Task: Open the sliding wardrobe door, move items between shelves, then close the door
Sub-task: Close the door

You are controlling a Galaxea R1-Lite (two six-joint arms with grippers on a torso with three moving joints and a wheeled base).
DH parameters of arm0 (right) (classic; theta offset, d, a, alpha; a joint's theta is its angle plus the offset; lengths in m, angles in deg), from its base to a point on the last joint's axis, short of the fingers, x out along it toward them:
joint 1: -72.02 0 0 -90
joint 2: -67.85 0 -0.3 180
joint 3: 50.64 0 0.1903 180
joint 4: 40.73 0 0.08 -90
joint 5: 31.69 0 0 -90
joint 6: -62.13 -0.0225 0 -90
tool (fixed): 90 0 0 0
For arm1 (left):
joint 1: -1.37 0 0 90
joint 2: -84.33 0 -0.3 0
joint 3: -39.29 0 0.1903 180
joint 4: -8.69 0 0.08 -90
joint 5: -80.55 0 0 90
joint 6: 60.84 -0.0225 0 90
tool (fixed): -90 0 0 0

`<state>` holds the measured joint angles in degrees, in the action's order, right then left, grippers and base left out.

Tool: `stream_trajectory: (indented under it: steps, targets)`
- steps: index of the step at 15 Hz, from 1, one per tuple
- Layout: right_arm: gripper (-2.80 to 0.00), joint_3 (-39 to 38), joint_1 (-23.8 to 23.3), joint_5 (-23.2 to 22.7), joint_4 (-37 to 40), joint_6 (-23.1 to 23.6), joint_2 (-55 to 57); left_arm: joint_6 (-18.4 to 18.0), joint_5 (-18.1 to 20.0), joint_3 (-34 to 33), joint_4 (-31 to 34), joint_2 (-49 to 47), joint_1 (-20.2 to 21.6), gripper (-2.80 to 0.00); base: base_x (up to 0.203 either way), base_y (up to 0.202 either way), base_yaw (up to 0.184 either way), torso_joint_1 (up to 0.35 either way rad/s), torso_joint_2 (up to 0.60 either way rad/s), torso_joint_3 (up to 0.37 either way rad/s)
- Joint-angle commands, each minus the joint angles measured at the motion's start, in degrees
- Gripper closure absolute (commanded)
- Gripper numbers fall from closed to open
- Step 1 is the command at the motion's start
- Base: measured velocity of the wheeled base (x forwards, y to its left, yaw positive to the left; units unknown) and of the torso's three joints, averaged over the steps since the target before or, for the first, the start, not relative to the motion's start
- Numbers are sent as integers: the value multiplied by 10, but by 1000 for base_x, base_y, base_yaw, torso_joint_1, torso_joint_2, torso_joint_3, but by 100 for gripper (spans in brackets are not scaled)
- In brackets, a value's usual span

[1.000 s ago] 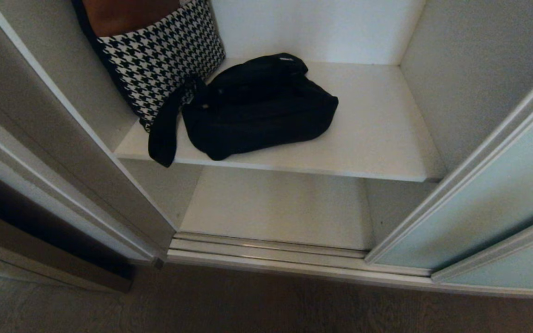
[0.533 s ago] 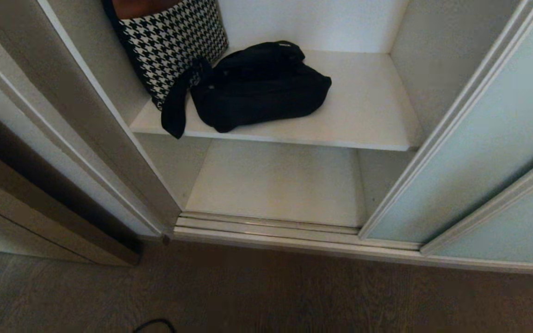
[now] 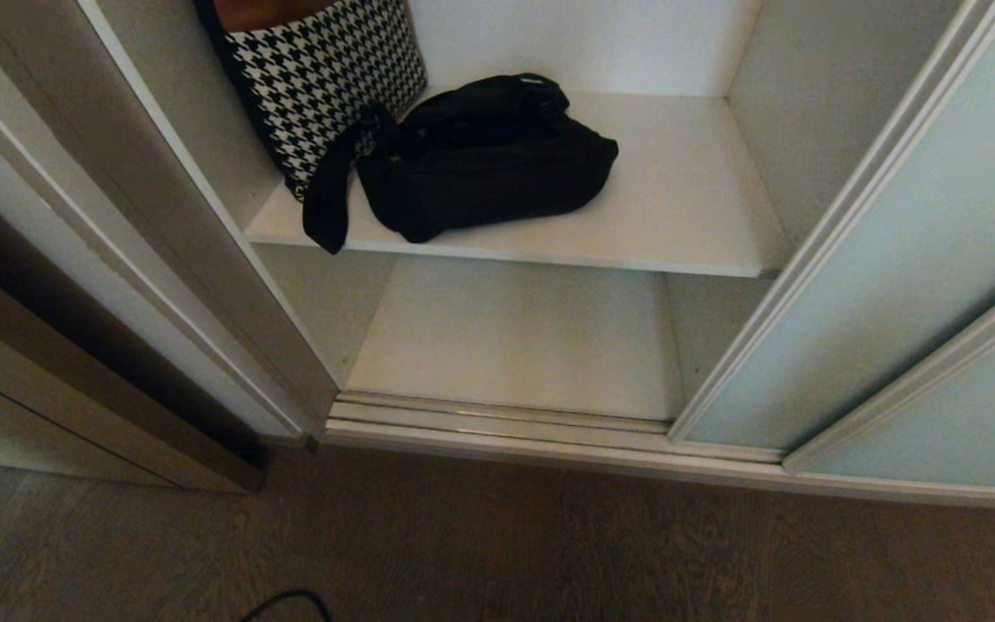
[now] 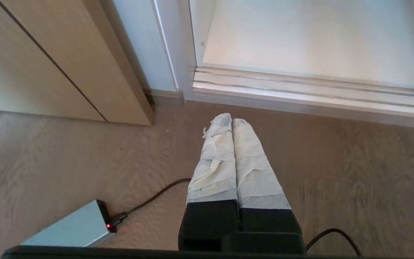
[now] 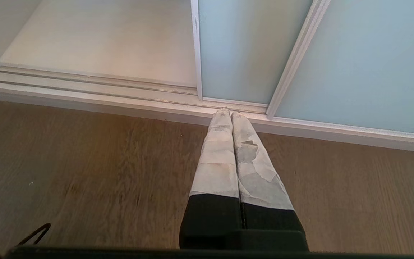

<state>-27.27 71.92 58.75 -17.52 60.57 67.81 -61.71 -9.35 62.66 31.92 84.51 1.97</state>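
The black bag (image 3: 480, 160) is seen up on the upper shelf (image 3: 687, 207) — above both pinched-shut, empty grippers, left gripper (image 4: 231, 122) nearer.

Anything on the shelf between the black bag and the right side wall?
No. In the head view that stretch of shelf is bare from the black bag to the side wall.

Bag (image 3: 484, 155) on upper shelf (image 3: 687, 216) (door (image 3: 895, 285) rightward)
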Motion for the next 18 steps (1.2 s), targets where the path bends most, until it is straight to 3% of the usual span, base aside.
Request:
stream_trajectory:
  steps: [1, 11, 14, 18]
  targets:
    - [0, -1, 0, 0, 0, 0, 0, -1, 1, 0, -1, -3, 0, 0, 0, 0, 0, 0, 0, 0]
    - [0, 7, 0, 3, -1, 5, -1, 4, 0, 0, -2, -3, 0, 0, 0, 0, 0, 0, 0, 0]
    - [0, 141, 0, 21, 62, 6, 9, 4, 0, 0, -2, -3, 0, 0, 0, 0, 0, 0, 0, 0]
    - [0, 422, 1, 28, 284, 5, 60, 4, 0, 0, -2, -3, 0, 0, 0, 0, 0, 0, 0, 0]
